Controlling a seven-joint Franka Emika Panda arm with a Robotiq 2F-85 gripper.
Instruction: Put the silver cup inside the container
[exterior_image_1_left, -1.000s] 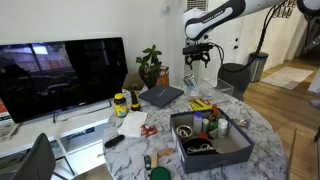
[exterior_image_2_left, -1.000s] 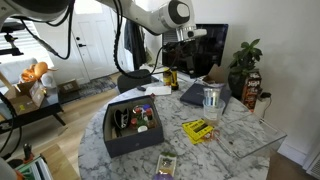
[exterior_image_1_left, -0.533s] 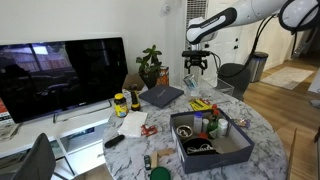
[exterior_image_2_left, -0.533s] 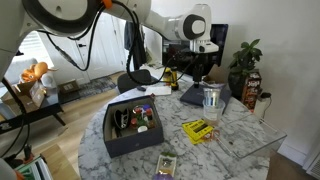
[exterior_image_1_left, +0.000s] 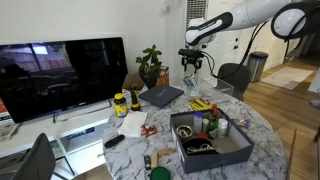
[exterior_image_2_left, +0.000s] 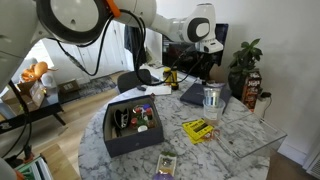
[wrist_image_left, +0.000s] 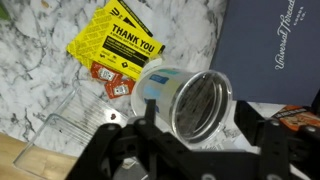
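The silver cup (wrist_image_left: 186, 97) stands on the marble table, pale and shiny, its open mouth facing the wrist camera. It also shows in both exterior views (exterior_image_1_left: 190, 84) (exterior_image_2_left: 211, 98), near the table's far side. My gripper (wrist_image_left: 190, 138) is open and hangs just above the cup, not touching; it also shows in both exterior views (exterior_image_1_left: 191, 63) (exterior_image_2_left: 207, 66). The container (exterior_image_1_left: 215, 154) (exterior_image_2_left: 130, 146), a dark grey open box, sits at the table's front with several items in it, well apart from the cup.
A yellow packet (wrist_image_left: 125, 45) (exterior_image_2_left: 198, 130) lies beside the cup. A dark blue box lid (wrist_image_left: 275, 50) (exterior_image_1_left: 162, 96) lies on the cup's other side. A potted plant (exterior_image_1_left: 150, 65), a yellow-lidded jar (exterior_image_1_left: 120, 103) and a TV (exterior_image_1_left: 60, 75) stand behind.
The arm has moved sideways and down, bringing the open gripper from clear of the cup to just above it. The cup and container have not moved.
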